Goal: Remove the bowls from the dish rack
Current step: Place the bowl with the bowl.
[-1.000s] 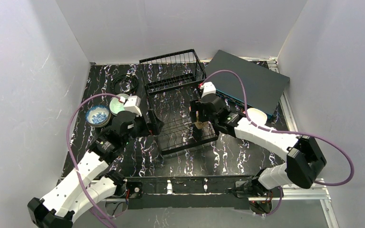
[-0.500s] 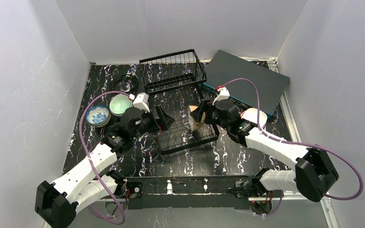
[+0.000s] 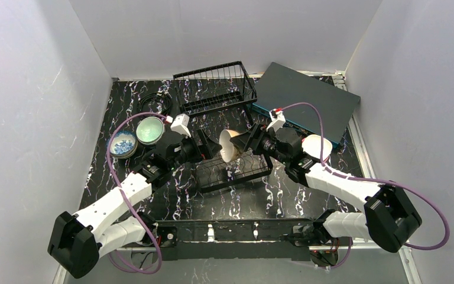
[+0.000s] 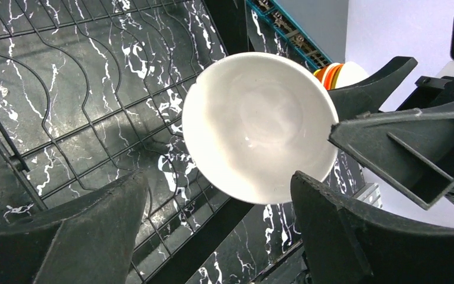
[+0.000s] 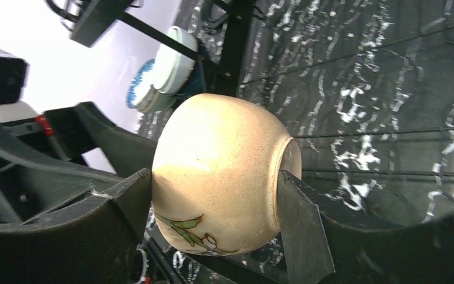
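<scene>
Marbled tabletop (image 3: 242,201), beige bowl (image 5: 219,160) in right claw (image 5: 213,195)

Beige bowl (image 3: 229,145) (sideways) over dish rack (image 3: 214,177)

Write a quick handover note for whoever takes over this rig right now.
Right gripper: shut on the beige bowl, held on its side above the dish rack, opening toward the left arm.
Left gripper: open, aimed at that bowl, not gripping it.
Done: blue-and-white bowl and pale green bowl on the table at left; stack of bowls at right by the dark box.
Left: pass or set down the beige bowl. No other bowl shows in the rack.
</scene>
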`<state>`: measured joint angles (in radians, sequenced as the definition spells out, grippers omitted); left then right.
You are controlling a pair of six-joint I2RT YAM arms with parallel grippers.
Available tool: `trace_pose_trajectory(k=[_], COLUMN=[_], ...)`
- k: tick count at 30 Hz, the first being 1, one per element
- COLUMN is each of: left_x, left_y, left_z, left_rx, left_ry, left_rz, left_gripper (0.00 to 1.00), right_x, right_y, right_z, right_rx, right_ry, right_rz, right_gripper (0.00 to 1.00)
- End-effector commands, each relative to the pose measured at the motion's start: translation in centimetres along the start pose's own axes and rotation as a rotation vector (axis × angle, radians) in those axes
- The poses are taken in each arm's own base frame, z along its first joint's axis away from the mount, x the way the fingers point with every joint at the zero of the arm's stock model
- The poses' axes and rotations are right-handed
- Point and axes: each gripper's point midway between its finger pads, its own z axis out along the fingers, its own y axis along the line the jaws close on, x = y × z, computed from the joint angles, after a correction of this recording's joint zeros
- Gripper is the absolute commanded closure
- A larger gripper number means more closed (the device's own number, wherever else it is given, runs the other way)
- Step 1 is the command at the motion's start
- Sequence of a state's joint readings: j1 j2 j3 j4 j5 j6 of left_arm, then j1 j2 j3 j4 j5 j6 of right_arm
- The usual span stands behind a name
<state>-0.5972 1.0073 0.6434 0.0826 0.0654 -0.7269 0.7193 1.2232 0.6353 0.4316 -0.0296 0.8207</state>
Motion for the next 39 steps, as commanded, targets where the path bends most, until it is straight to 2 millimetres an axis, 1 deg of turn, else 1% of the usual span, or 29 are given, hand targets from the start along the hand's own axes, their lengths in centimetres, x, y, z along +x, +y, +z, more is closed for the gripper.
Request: trace_pose_trajectory(k=[1, 7, 9, 12, 14, 16, 19, 23, 28, 31, 33, 36, 39], left_x=[-0.6, 0.0, 0.0, -0.2, -0.2, -0.2, -0.3, -0.2, 0.0, 0.0, -0.1, -0.2, -0.6], left_y=[-0.4, 0.9, 1.0, 0.8, 0.6, 0.4, 0.1, 0.0, 0.1, 0.1, 0.1, 0.5, 1.4], left_z=[0.3, 1.0, 1.1, 1.3, 1.5, 1.6, 1.6, 1.6, 1.8, 1.7, 1.5, 1.0, 0.2], left_rx=[0.020, -0.035, -0.040, -0.032, -0.021, -0.009, 0.010, 0.016, 0.021, 0.022, 0.023, 0.010, -0.041], left_ry=[-0.036, -0.035, -0.040, -0.046, -0.045, -0.048, -0.058, -0.059, -0.057, -0.060, -0.067, -0.082, -0.105], left_rz=[-0.042, -0.119, -0.137, -0.155, -0.169, -0.182, -0.205, -0.222, -0.237, -0.231, -0.220, -0.201, -0.171], left_gripper=[0.15, 0.21, 0.25, 0.28, 0.33, 0.40, 0.49, 0.54, 0.69, 0.86, 1.00, 1.00, 1.00], right_x=[-4.5, -5.0, -5.1, -5.2, -5.1, -5.1, -5.0, -5.0, -4.8, -4.5, -4.2, -3.8, -3.4], right_y=[7.0, 8.8, 9.3, 10.0, 10.3, 10.6, 10.6, 10.8, 11.0, 10.9, 10.6, 9.8, 8.7], right_z=[-1.2, -2.0, -2.4, -2.8, -3.0, -3.2, -3.3, -3.6, -3.8, -3.7, -3.5, -3.3, -3.0], right_rx=[-0.277, -0.366, -0.394, -0.431, -0.458, -0.477, -0.486, -0.509, -0.540, -0.542, -0.537, -0.516, -0.474], right_ry=[-0.144, -0.151, -0.153, -0.152, -0.151, -0.154, -0.153, -0.158, -0.151, -0.143, -0.137, -0.129, -0.123], right_rz=[0.050, 0.081, 0.089, 0.097, 0.106, 0.115, 0.121, 0.129, 0.143, 0.146, 0.148, 0.151, 0.141], right_gripper=[0.70, 0.69, 0.69, 0.69, 0.69, 0.69, 0.68, 0.68, 0.67, 0.67, 0.64, 0.56, 0.43])
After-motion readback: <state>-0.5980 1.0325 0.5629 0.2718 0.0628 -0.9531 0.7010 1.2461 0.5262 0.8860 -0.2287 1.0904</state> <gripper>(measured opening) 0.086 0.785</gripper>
